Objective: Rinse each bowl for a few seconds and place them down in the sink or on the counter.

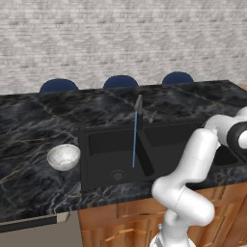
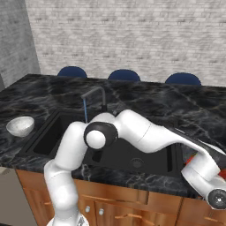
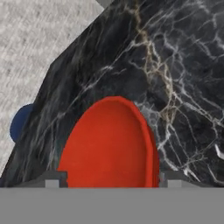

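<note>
A small white bowl (image 1: 63,157) (image 2: 20,126) sits upright on the black marble counter (image 1: 29,120) left of the sink (image 1: 101,161) (image 2: 48,137). A thin stream of water (image 1: 134,140) (image 2: 85,110) runs from the dark faucet (image 1: 138,102) (image 2: 95,92) into the left basin. A red bowl (image 3: 109,144) (image 2: 190,159) rests on the counter (image 3: 183,65) right of the sink. My gripper (image 3: 112,179) hangs over it, fingertips (image 3: 52,179) spread wide to either side of the bowl, open.
Three blue stools (image 1: 59,86) (image 2: 124,75) stand behind the counter before a pale brick wall. My white arm (image 2: 145,132) stretches across the right basin toward the counter's right end. Wooden cabinets (image 1: 116,222) run below the counter.
</note>
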Controlling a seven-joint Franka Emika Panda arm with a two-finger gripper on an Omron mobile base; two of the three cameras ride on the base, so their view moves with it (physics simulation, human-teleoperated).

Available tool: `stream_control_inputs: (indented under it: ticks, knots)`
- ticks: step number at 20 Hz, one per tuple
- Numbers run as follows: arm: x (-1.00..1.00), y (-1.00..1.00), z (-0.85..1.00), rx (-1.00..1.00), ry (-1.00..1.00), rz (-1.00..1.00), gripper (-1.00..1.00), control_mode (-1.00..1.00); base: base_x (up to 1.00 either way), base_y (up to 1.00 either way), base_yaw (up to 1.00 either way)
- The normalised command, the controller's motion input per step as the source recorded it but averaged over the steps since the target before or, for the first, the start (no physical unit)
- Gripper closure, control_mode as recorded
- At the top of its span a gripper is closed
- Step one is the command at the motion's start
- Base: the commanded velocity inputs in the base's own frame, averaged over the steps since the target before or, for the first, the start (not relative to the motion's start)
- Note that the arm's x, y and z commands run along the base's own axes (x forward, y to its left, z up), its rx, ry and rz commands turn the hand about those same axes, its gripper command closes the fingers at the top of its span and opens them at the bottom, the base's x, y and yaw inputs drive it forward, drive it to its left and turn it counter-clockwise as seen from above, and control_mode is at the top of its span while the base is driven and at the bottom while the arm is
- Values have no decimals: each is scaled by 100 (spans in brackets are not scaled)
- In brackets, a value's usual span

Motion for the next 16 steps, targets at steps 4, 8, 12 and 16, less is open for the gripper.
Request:
stream_control_inputs:
  ticks: [4, 8, 12, 16]
  knots:
    - [14, -11, 32, -13, 6, 0, -100, -100, 0, 0, 0]
    - [0, -14, 65, -8, 7, -1, -100, -100, 0, 0, 0]
    - [-40, 7, 87, -3, 2, 0, -100, -100, 0, 0, 0]
    - [-77, 24, 72, -3, -1, 3, -100, -100, 0, 0, 0]
